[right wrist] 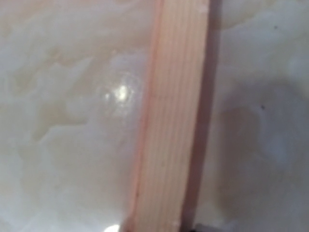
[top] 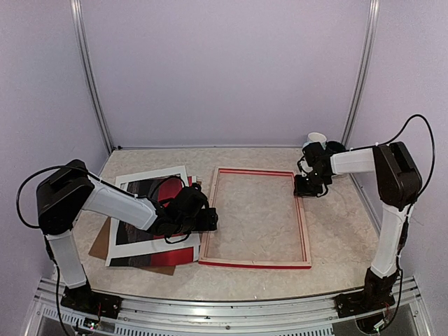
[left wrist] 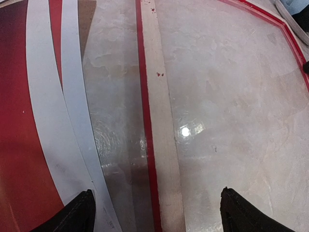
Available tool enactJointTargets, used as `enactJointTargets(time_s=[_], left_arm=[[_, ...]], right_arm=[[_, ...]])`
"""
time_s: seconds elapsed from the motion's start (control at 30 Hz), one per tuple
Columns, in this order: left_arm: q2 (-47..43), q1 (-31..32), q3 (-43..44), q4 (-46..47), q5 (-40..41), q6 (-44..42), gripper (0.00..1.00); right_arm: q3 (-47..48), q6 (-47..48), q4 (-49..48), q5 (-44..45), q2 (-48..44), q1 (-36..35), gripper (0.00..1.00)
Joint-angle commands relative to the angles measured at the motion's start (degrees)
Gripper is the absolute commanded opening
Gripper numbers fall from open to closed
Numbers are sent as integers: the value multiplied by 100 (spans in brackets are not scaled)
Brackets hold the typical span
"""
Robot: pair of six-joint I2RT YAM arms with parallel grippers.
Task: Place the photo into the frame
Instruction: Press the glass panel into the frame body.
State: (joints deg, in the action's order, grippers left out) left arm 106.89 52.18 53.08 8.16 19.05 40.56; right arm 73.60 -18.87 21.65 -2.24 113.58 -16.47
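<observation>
From above, the frame (top: 255,264) lay flat mid-tabletop (top: 339,231), the photo (top: 142,187) under a white mat (top: 119,241) near the left edge; my left arm stretched low over that pile, left gripper (top: 208,219) at the frame's left rail, my right gripper (top: 308,186) bent down at its far right corner, a white cup (top: 316,138) behind. My left wrist view showed fingers (left wrist: 77,215) spread wide either side of that rail. My right wrist view showed only pale wood close up, so I couldn't tell that grip.
</observation>
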Motion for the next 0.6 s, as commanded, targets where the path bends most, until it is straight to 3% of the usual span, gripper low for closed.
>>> enactJointTargets(time_s=[0.0, 0.17, 0.37, 0.57], left_arm=[[17, 52, -12, 12, -58, -4, 88], [-193, 83, -52, -37, 36, 13, 88], [-420, 176, -61, -153, 210, 19, 89], [-511, 272, -70, -184, 297, 74, 92]], right_arm=[[122, 90, 304, 414, 45, -80, 30], [201, 150, 443, 518, -134, -123, 30], [147, 262, 753, 882, -432, -316, 44], [-329, 262, 676, 1071, -537, -499, 46]])
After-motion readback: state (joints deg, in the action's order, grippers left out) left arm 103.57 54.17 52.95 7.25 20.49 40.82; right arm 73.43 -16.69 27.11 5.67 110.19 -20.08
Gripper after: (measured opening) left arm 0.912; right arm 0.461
